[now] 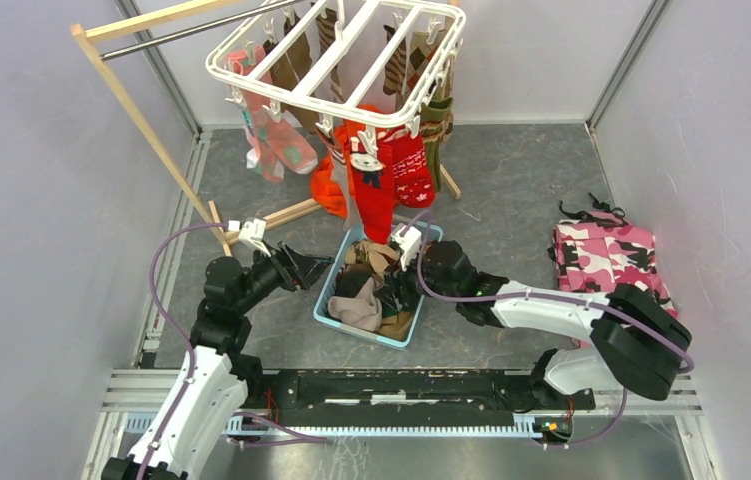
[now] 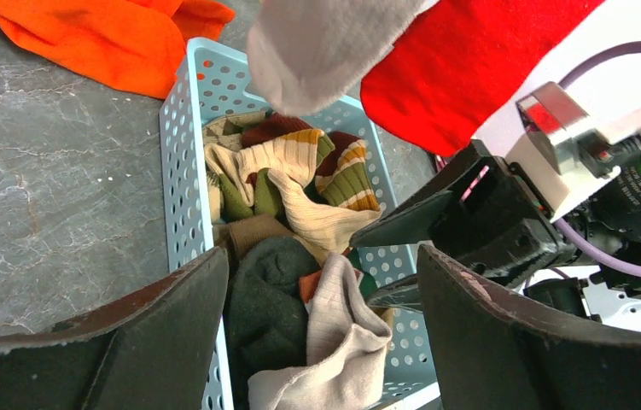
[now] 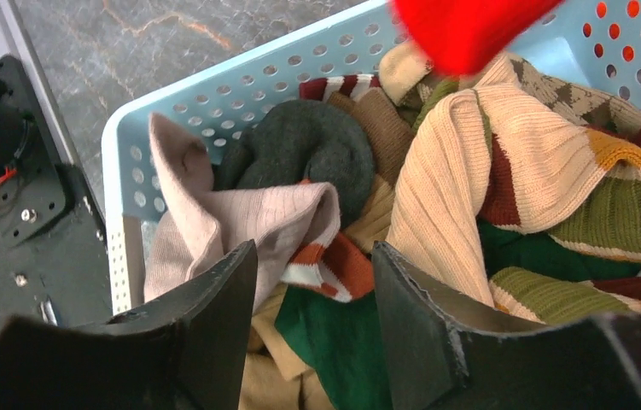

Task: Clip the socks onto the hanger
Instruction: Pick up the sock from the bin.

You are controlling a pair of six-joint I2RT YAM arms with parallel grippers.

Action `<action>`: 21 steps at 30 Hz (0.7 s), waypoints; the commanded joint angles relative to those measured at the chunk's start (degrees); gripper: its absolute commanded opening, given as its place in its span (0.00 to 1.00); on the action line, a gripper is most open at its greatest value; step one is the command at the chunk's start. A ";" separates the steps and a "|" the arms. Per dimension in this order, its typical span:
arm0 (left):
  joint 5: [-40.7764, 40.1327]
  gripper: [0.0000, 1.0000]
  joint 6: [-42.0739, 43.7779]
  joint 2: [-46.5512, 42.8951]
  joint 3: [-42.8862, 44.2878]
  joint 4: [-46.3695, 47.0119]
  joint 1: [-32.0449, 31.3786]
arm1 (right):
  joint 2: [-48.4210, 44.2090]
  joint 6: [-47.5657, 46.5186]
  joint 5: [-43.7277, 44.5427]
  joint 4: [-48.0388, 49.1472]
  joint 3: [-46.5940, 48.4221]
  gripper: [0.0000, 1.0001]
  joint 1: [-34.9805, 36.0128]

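Observation:
The socks lie in a mixed pile in the light-blue basket [image 1: 323,300]. A cream ribbed sock [image 3: 462,171] with dark red stripes lies among green and brown ones; it also shows in the left wrist view [image 2: 321,220]. A pale beige sock [image 3: 248,213] with orange-white stripes lies beside it. My right gripper [image 3: 314,252] is open, low over the pile, with that striped cuff between its jaws. My left gripper [image 2: 321,256] is open and empty at the basket's left rim [image 2: 182,171]. The white hanger [image 1: 331,60] hangs at the back with several socks clipped on.
A wooden rail stand [image 1: 141,110] holds the hanger. Bright red socks [image 1: 376,180] dangle down to just above the basket. An orange cloth [image 1: 326,192] lies behind the basket. A pink camouflage garment [image 1: 606,255] lies at the right.

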 commanded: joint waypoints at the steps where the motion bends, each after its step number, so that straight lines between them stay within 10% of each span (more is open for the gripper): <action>1: -1.03 0.86 -2.25 -0.58 -0.14 2.26 0.00 | 2.70 7.51 3.47 2.51 4.53 0.56 1.10; 13: 0.91 0.85 -3.00 -0.75 -0.14 2.88 0.00 | 2.48 6.59 0.08 3.80 4.79 0.03 1.33; 21: 11.63 0.86 -9.12 0.93 -2.12 14.91 -0.15 | -7.63 -5.29 0.88 1.95 5.89 0.00 1.32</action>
